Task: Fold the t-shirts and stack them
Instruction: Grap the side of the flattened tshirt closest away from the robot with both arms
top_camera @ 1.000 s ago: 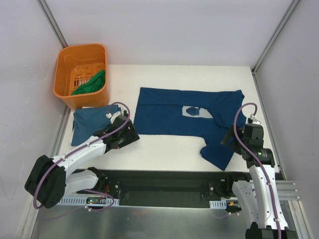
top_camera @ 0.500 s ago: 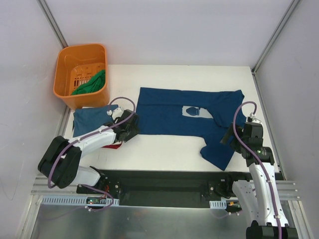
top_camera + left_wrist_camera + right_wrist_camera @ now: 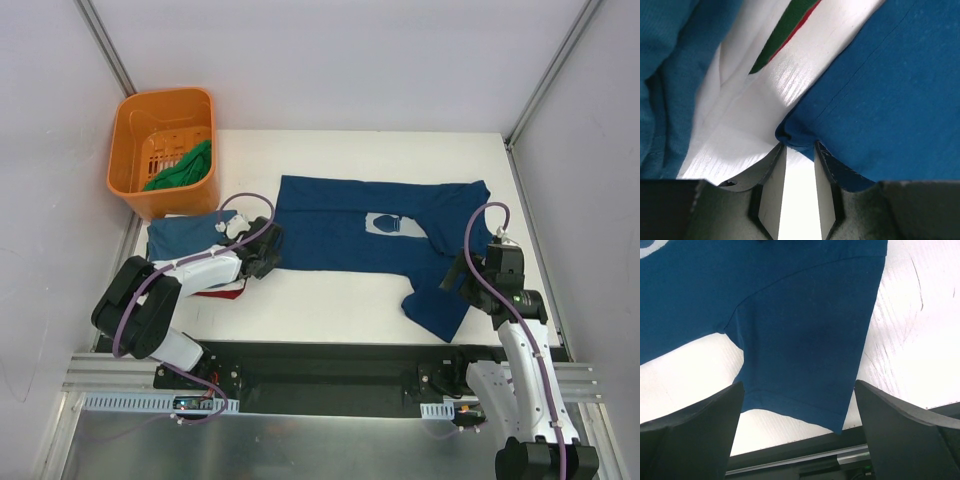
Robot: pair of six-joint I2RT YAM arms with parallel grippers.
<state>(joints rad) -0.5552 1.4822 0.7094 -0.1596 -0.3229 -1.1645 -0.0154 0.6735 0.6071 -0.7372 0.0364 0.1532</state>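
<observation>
A dark navy t-shirt [image 3: 360,232] with a pale chest print lies spread flat on the white table [image 3: 330,300]. My left gripper [image 3: 264,256] is at its lower left corner. In the left wrist view the jaws stand narrowly apart, and the bunched corner of the navy t-shirt [image 3: 880,90] sits right at the left gripper [image 3: 799,147] tips, with bare table in the gap. My right gripper [image 3: 462,274] hangs wide open over the shirt's right sleeve [image 3: 805,340]; nothing is held in the right gripper [image 3: 799,390]. A folded teal-blue t-shirt [image 3: 180,235] lies at the left.
An orange basket [image 3: 130,150] at the back left holds a green t-shirt [image 3: 185,165]. Edges of white, green and red cloth [image 3: 785,30] show beside the teal shirt [image 3: 670,75]. A red patch [image 3: 228,292] peeks from under the left arm. The table's front edge [image 3: 805,447] lies just below the sleeve.
My left gripper slid toward the back to the navy shirt's lower left corner while its jaws narrowed. The right arm has barely shifted.
</observation>
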